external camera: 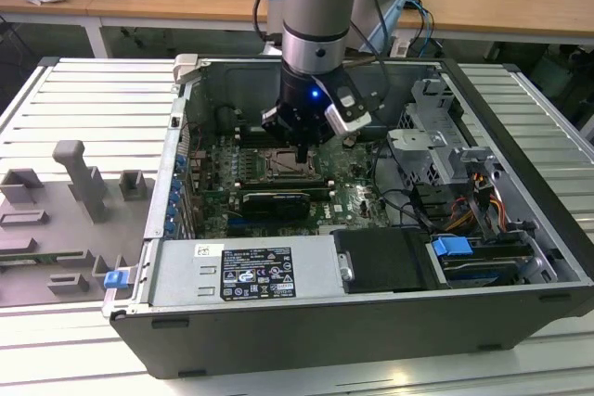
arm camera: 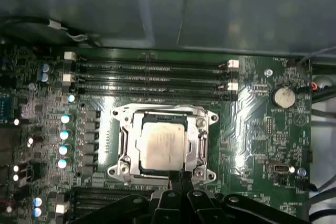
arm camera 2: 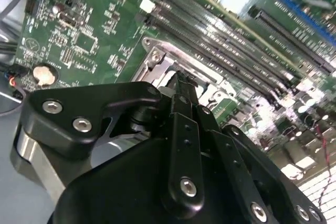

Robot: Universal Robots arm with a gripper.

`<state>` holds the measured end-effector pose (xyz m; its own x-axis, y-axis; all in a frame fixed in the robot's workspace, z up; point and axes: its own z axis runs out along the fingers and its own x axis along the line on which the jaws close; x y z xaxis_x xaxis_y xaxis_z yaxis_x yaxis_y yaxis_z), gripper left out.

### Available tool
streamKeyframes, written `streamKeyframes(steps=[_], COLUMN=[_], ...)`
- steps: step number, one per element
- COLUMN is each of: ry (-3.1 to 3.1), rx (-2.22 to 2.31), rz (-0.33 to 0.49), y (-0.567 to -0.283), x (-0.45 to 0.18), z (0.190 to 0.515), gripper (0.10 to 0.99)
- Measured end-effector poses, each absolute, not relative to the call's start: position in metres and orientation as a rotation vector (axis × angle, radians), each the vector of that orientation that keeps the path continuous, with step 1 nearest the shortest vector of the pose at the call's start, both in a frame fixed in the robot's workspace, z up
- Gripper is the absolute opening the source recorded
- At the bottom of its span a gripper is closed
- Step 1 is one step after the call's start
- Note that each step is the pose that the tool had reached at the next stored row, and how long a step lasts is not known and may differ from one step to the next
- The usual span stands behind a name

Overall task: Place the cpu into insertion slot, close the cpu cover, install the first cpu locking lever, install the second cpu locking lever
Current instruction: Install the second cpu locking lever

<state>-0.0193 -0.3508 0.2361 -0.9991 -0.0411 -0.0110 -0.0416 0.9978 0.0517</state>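
In the first wrist view the cpu [arm camera: 163, 146], a pale silver square chip, sits in the insertion slot [arm camera: 119, 115] on the green board. The cpu cover [arm camera: 196, 148], a silvery frame, lies flat around it with the chip showing through its window. My gripper [arm camera: 178, 176] is shut, with its black fingertips together at the socket's edge, touching or just above the frame. In the second wrist view the gripper [arm camera 2: 181, 80] points at the socket's rim [arm camera 2: 153, 56]. In the exterior view the gripper [external camera: 303, 157] reaches down into the open computer case beside the socket [external camera: 277, 163].
Long black memory slots [arm camera: 152, 77] run beside the socket, and a coin battery [arm camera: 284, 97] sits on the board. A long black card [external camera: 274, 201], the power supply [external camera: 241, 271], drive cages [external camera: 436, 150] and cables [external camera: 408, 203] crowd the case. Grey fixtures [external camera: 79, 178] stand at the exterior view's left.
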Motion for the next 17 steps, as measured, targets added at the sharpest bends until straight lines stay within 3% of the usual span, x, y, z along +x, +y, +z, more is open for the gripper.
streamKeyframes(steps=[5, 14, 17], ry=[3.13, 3.129, 3.125], rx=[-0.065, -0.099, -0.117], rz=[0.082, 0.09, 0.159], y=[-0.366, -0.368, -0.374], x=[-0.023, -0.052, -0.056], z=[0.235, 0.226, 0.223], gripper=[0.106, 0.106, 0.106])
